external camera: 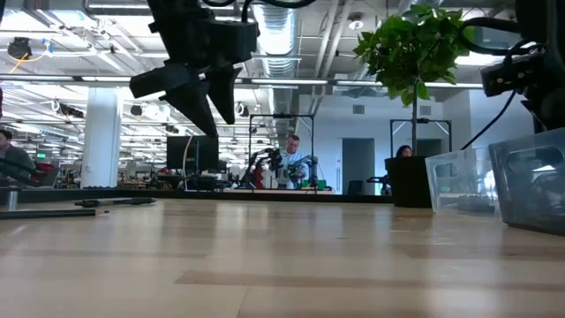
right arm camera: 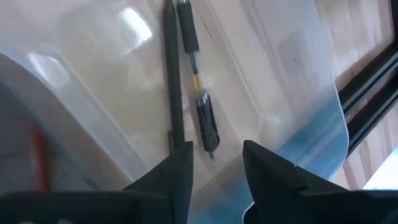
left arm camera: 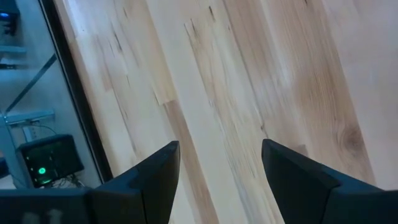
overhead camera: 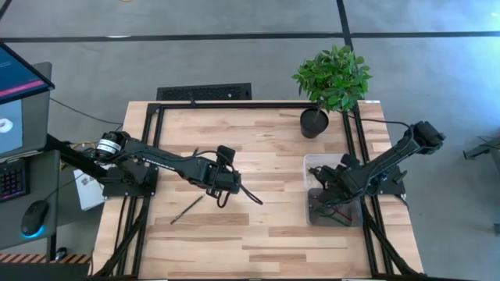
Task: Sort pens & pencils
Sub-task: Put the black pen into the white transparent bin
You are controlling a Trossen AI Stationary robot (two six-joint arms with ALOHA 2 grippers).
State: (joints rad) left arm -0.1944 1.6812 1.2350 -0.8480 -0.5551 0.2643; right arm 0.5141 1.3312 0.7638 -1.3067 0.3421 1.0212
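Pencil (overhead camera: 187, 209) left on the table (overhead camera: 266, 242), out toward the operator side from the potted plant (overhead camera: 332, 82), lying diagonally just beside the left gripper (overhead camera: 221, 195). High view: right gripper (overhead camera: 332, 191) sits over the clear bins (overhead camera: 312, 165) right below the plant; a few dark and reddish sticks show in the bin nearer the table edge. My read: the left arm's next job is that loose stick. It should turn the wrist so the fingers straddle it crosswise, drop low and close at mid-length so it doesn't pivot.

Low view: left gripper (external camera: 203, 88) hangs well clear of the wood, fingers pointing down, nothing between them. Two thin dark sticks (external camera: 115, 202) lie flat far from the plant pot (external camera: 409, 181), one longer (external camera: 48, 213) closer to camera. Bin wall (external camera: 459, 181) sits beside the pot.

Left wrist view: fingers (left arm camera: 155, 177) apart, only bare planks between; pencil not in frame, so the arm needs to re-aim first.

Right wrist view: fingers (right arm camera: 171, 174) apart, empty, just above a bin floor. Inside: a slim dark pencil (right arm camera: 172, 81) touching alongside a black pen (right arm camera: 198, 81) with a clear, yellowish midsection. Something red (right arm camera: 38, 155) in the neighbouring compartment, too blurred to name.
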